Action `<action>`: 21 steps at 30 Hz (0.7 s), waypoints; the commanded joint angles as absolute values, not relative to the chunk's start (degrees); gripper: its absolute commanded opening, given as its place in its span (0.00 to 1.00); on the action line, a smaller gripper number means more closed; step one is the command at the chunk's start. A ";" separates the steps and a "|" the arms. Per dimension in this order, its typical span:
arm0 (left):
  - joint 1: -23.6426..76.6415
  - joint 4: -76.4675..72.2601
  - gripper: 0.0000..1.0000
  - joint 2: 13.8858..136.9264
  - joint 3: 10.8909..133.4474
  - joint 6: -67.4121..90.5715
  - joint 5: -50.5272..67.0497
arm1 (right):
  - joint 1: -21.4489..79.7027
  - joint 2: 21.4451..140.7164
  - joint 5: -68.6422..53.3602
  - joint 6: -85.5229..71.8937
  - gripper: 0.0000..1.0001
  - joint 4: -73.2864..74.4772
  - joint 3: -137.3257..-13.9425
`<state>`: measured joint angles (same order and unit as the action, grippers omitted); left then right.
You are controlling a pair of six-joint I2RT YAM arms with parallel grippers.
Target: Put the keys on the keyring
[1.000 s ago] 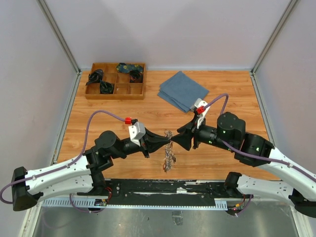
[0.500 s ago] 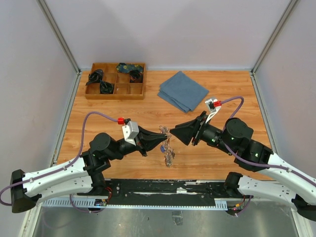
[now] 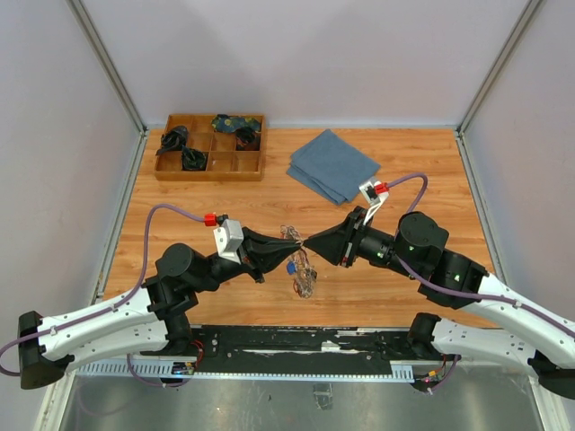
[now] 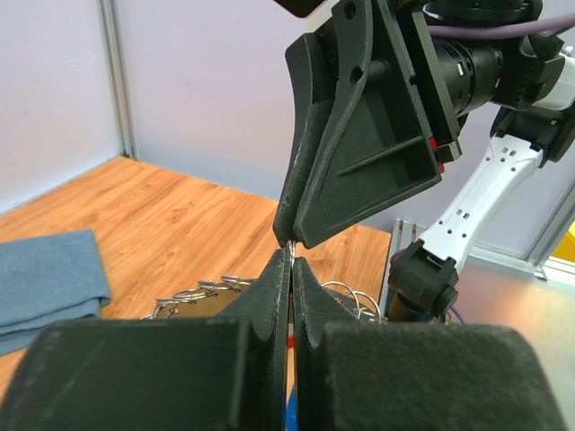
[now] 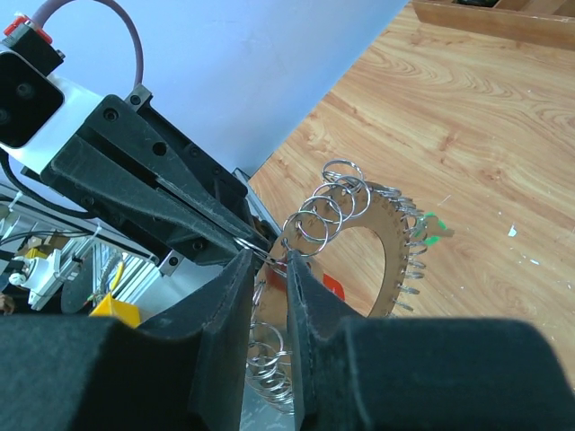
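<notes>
Top external view: both arms meet nose to nose over the middle of the table (image 3: 216, 202), with the keyring (image 3: 304, 274) dangling between the two tips.
Keyring: a big hoop that looks tan in the right wrist view. It's crammed with little silver split rings, so the whole thing is a spiky, shiny bunch.
Keys (image 3: 307, 285): thin silver metal with small plastic tags. I can spot blue, red and green ones.
Left claw (image 3: 292, 249): matte black wedge-shaped fingers, clenched tight on a thin silver wire of the keyring right at the tips.
Right claw (image 3: 308, 244): same black wedges, with a narrow slit between the fingers and a bit of wire sitting in it. Honestly can't tell if it's pinching.
Claw vs ring: the tips are almost touching, and the bunch hangs just below them.
Table: orange-brown wood planks with visible grain.
Around: a folded blue cloth (image 3: 334, 164) and a wooden divided tray (image 3: 216, 176) with dark crumpled bits in it, both at the far side, well apart from the claws.
In the way: from the left wrist, the left claw's own fingers block most of the ring, and only the ring's top edge peeks out.
</notes>
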<state>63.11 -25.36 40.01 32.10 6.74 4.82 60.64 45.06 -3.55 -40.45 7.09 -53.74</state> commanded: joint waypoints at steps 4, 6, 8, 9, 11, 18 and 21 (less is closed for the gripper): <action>62.86 -30.28 0.01 39.00 32.40 6.68 3.81 | 61.88 44.82 -5.03 -41.34 0.33 4.51 -54.12; 62.90 -30.40 0.00 38.85 32.29 6.68 3.82 | 61.88 44.59 -4.49 -40.95 0.36 4.89 -53.65; 62.80 -30.54 0.00 38.56 32.32 6.68 4.08 | 61.88 44.28 -3.87 -40.32 0.35 5.30 -53.10; 62.84 -30.65 0.00 38.37 32.22 6.68 4.33 | 61.88 44.04 -3.79 -39.77 0.33 5.23 -52.63; 62.87 -31.07 0.01 37.92 32.05 6.59 5.24 | 61.88 43.55 -4.87 -37.08 0.32 3.62 -51.49; 62.88 -33.38 0.01 36.99 31.47 7.19 11.02 | 61.84 42.35 -15.67 -16.73 0.41 -0.73 -51.54; 62.88 -33.79 0.00 37.26 31.71 7.45 13.68 | 61.87 40.98 -17.37 -9.03 0.41 -3.78 -50.84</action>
<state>63.11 -27.64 38.02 31.35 6.79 9.13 60.64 43.27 -12.16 -23.77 2.59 -50.87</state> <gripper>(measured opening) 0.017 0.415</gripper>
